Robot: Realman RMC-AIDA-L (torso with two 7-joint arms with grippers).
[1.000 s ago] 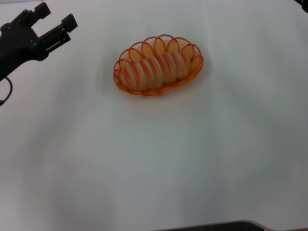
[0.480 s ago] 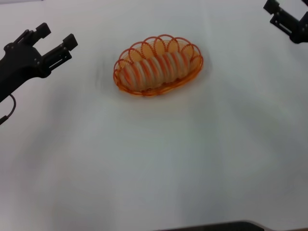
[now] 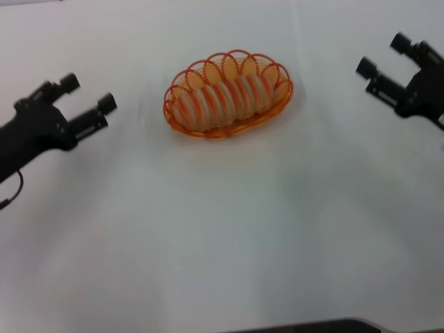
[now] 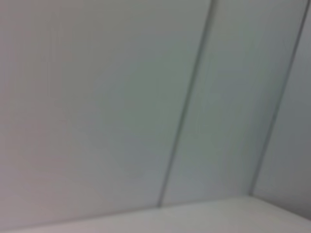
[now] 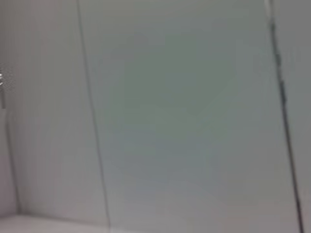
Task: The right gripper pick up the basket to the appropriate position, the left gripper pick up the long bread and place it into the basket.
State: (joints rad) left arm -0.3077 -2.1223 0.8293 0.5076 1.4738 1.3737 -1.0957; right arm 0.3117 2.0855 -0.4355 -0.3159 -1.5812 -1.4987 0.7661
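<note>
In the head view the orange wire basket [image 3: 182, 116] rests on the white table at upper centre. The long bread [image 3: 225, 98], pale with orange ridged stripes, lies inside it along its length. My left gripper [image 3: 88, 95] hovers open at the left, well apart from the basket, with nothing between its fingers. At the right my right gripper [image 3: 383, 57] is open too, empty and clear of the basket. Both wrist views show only pale wall panels, with no task object in them.
The white table [image 3: 222, 229] spreads all around the basket. A dark edge [image 3: 312, 326] runs along the bottom of the head view.
Both arms have moved down and toward the front of the table, the right gripper coming fully into view from the upper right corner. The basket and bread have not moved.
</note>
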